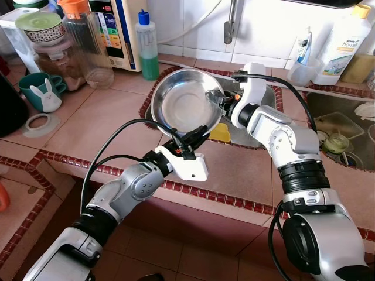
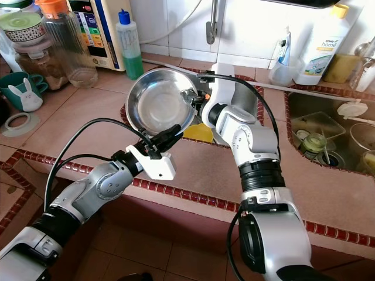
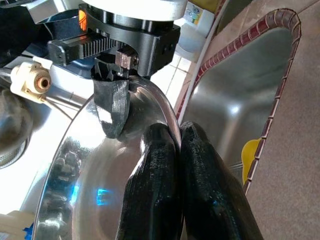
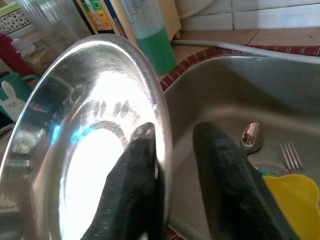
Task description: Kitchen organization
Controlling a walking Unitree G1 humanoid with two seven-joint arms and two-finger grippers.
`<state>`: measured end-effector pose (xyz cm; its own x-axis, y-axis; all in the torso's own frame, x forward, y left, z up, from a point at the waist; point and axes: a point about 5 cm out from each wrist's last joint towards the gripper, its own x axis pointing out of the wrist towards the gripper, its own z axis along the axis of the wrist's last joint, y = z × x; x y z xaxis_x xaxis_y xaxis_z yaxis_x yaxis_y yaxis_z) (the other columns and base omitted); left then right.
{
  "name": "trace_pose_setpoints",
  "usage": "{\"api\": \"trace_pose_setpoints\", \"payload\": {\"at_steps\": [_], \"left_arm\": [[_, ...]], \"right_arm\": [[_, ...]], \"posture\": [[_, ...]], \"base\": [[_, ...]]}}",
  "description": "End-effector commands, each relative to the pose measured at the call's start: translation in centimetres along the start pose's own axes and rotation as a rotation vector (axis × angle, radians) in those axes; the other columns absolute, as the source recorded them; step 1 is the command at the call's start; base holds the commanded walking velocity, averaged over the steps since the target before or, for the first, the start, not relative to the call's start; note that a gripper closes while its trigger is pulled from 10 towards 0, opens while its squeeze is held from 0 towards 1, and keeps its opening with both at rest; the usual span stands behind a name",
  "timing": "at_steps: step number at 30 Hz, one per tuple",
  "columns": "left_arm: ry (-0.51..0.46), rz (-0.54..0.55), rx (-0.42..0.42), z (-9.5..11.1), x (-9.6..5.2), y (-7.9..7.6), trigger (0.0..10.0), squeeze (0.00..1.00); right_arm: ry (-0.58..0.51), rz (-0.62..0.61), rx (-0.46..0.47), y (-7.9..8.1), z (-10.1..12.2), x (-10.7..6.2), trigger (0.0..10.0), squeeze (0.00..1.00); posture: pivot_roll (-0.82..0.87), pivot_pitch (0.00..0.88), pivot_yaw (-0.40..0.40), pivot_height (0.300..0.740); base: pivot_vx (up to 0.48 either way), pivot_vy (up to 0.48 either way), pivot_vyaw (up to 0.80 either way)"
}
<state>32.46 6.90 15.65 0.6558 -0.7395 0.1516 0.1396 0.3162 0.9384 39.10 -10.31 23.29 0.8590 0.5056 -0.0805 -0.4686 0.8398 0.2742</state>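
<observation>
Left gripper (image 1: 188,139): jaws pressed tight on the near rim of the steel bowl (image 1: 186,99), one finger inside the rim and one outside, with no gap visible between them in the left wrist view.

Right gripper (image 1: 218,100): jaws slightly spread and straddling the far-right rim of the same bowl. In the right wrist view one finger (image 4: 134,185) lies against the inner wall; the other stands apart from the outside of the rim with a clear gap.

The steel bowl is held up off the tiled surface (image 1: 105,126), tilted with its hollow facing the camera, at the near-left corner of the sink (image 4: 235,107). It is carried between the two grippers and touches nothing else that can be seen.

Inside the sink: a spoon (image 4: 251,136), a fork (image 4: 292,156) and a yellow item (image 4: 295,197) lie on the bottom near the drain.

On the surface to the left: a green bottle with a blue cap (image 1: 146,45), a clear jug with an orange lid (image 1: 87,42), and a teal mug (image 1: 34,86) with a white rabbit decoration on it.

Writing: a large white bottle (image 1: 344,44) behind a second sink basin at right carries a label reading "home". Print on the appliance panel (image 1: 114,29) behind the jug is too small to read.
</observation>
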Motion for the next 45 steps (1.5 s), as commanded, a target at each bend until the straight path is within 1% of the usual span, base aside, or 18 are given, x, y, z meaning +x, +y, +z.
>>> {"api": "trace_pose_setpoints", "payload": {"at_steps": [1, 5, 6, 7, 8, 10, 12, 13, 17, 18, 22, 29, 34, 36, 38, 40, 42, 45], "left_arm": [[-0.037, 0.003, 0.013, 0.5, 0.2, 0.1, 0.0, 0.00], [-0.037, 0.019, 0.015, 0.6, 0.2, 0.3, 0.0, 0.00], [-0.037, 0.035, 0.009, 0.6, 0.3, 0.4, 1.0, 0.00], [-0.033, 0.044, 0.002, 0.6, 0.3, 0.5, 3.6, 0.00], [-0.029, 0.068, 0.005, 0.6, 0.3, 0.9, 10.0, 0.00], [0.007, 0.113, -0.037, 0.3, 0.4, 1.4, 10.0, 0.00], [0.027, 0.136, -0.058, 0.1, 0.5, 1.7, 10.0, 0.00], [0.028, 0.142, -0.045, 0.1, 0.5, 1.9, 10.0, 0.00], [0.032, 0.165, -0.037, 0.1, 0.6, 2.3, 10.0, 0.00], [0.022, 0.176, -0.043, 0.2, 0.7, 2.4, 10.0, 1.00], [0.012, 0.203, -0.072, 0.2, 0.6, 2.7, 10.0, 1.00], [-0.004, 0.218, -0.075, 0.6, 0.7, 2.8, 10.0, 1.00], [-0.019, 0.260, -0.096, 0.8, 0.7, 3.2, 10.0, 1.00], [-0.030, 0.274, -0.118, 1.0, 0.7, 3.5, 10.0, 1.00], [-0.019, 0.255, -0.179, 1.0, 0.8, 3.2, 10.0, 1.00], [-0.014, 0.265, -0.230, 1.1, 0.8, 3.4, 10.0, 1.00], [-0.017, 0.279, -0.244, 1.4, 0.8, 3.7, 10.0, 1.00], [-0.013, 0.310, -0.298, 1.7, 0.8, 4.1, 10.0, 1.00]], "right_arm": [[-0.017, -0.016, -0.003, -0.1, 0.4, 0.0, 0.0, 0.00], [-0.017, -0.014, 0.005, 0.0, 0.3, 0.0, 0.0, 0.00], [-0.016, -0.015, 0.008, -0.1, 0.2, 0.0, 0.0, 0.00], [-0.016, -0.016, 0.010, -0.1, 0.2, 0.0, 0.0, 0.00], [-0.016, -0.016, 0.013, 0.0, 0.1, 0.0, 0.0, 0.00], [-0.016, -0.014, 0.018, 0.0, 0.0, 0.0, 0.0, 0.00], [-0.017, -0.013, 0.022, 0.1, -0.1, 0.0, 0.0, 0.00], [-0.018, -0.014, 0.023, 0.1, -0.1, 0.0, 0.0, 0.00], [-0.027, -0.021, 0.037, 0.1, -0.1, 0.1, 0.0, 0.00], [-0.030, -0.022, 0.039, 0.2, -0.1, 0.1, 0.0, 0.00], [-0.033, -0.025, 0.041, 0.1, 0.0, 0.1, 0.0, 0.00], [-0.041, -0.037, 0.050, 0.0, 0.0, 0.1, 0.0, 0.00], [-0.045, -0.046, 0.059, 0.2, -0.2, 0.3, 0.0, 0.00], [-0.061, -0.091, 0.060, -0.1, -0.3, 0.4, 0.0, 0.00], [-0.053, -0.121, 0.054, -0.4, -0.6, 0.4, 0.0, 0.00], [-0.051, -0.165, 0.043, -0.9, -1.0, 0.5, 0.0, 0.00], [-0.046, -0.202, 0.034, -1.4, -1.5, 0.6, 0.0, 0.00], [-0.025, -0.254, 0.009, -2.1, -2.6, 0.7, 0.0, 0.00]], "posture": [[0.04, 0.118, 0.025, 0.740], [0.04, 0.120, 0.027, 0.740], [0.04, 0.120, 0.027, 0.740], [0.04, 0.119, 0.028, 0.740], [0.04, 0.120, 0.029, 0.740], [0.04, 0.119, 0.029, 0.740], [0.04, 0.119, 0.029, 0.740], [0.04, 0.119, 0.029, 0.740], [0.04, 0.118, 0.029, 0.740], [0.04, 0.117, 0.029, 0.740], [0.04, 0.117, 0.030, 0.740], [0.04, 0.117, 0.029, 0.740], [0.04, 0.117, 0.027, 0.740], [0.04, 0.118, 0.027, 0.740], [0.04, 0.118, 0.027, 0.740], [0.04, 0.118, 0.027, 0.740], [0.05, 0.118, 0.025, 0.740], [0.05, 0.118, 0.025, 0.740]], "base": [[0.000, 0.000, 0.00], [0.000, 0.000, 0.00], [0.000, 0.000, 0.00], [0.000, 0.000, 0.00], [0.000, 0.000, 0.00], [0.000, 0.000, 0.00], [0.000, 0.000, 0.00], [0.000, 0.000, 0.00], [0.000, 0.000, 0.00], [0.000, 0.000, 0.00], [0.000, 0.000, 0.00], [0.000, 0.000, 0.00], [0.000, 0.000, 0.00], [0.000, 0.000, 0.00], [0.000, 0.000, 0.00], [0.000, 0.000, 0.00], [0.000, 0.000, 0.00], [0.000, 0.000, 0.00]]}}
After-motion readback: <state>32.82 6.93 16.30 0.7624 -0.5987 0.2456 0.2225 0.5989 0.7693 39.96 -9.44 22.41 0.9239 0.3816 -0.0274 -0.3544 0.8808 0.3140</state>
